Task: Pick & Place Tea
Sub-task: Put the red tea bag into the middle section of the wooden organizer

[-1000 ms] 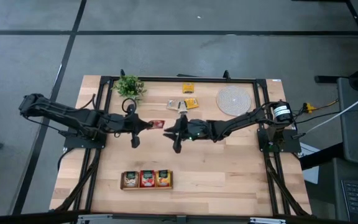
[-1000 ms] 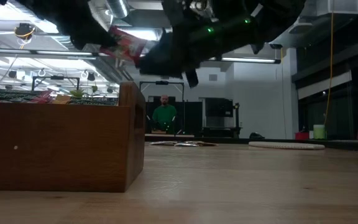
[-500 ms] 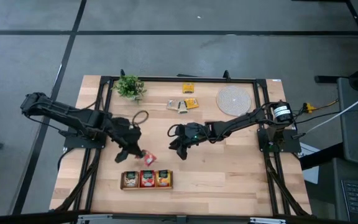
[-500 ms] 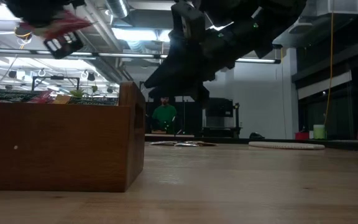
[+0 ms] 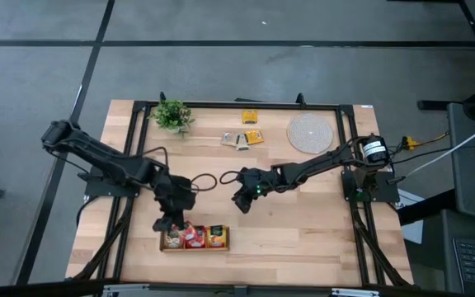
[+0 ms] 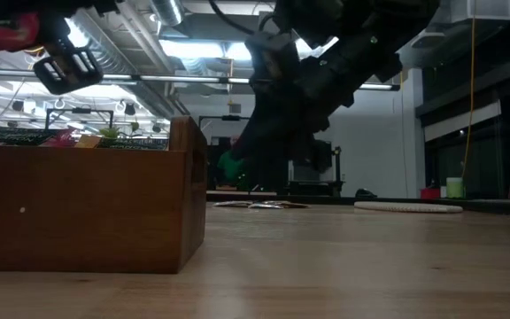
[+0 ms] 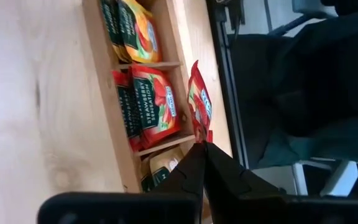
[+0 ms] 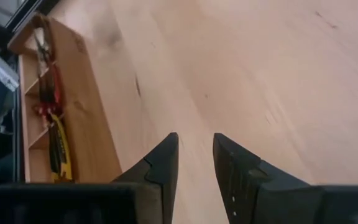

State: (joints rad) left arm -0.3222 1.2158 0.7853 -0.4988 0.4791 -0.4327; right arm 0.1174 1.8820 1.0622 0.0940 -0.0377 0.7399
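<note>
Gripping red sachet (image 7: 199,106) over tray (image 7: 102,74): left hand (image 7: 201,148) (label unreadable); right hand (image 8: 193,163) parted, empty.

Overhead, table-level, two wrist views

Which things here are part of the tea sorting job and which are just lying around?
Job:
- red sachet pinched in the left gripper, over the tray
- sachets in the tray
- loose sachets at the table's far side
- right gripper, empty, mid-table

Lying about:
- plant
- woven mat
</note>
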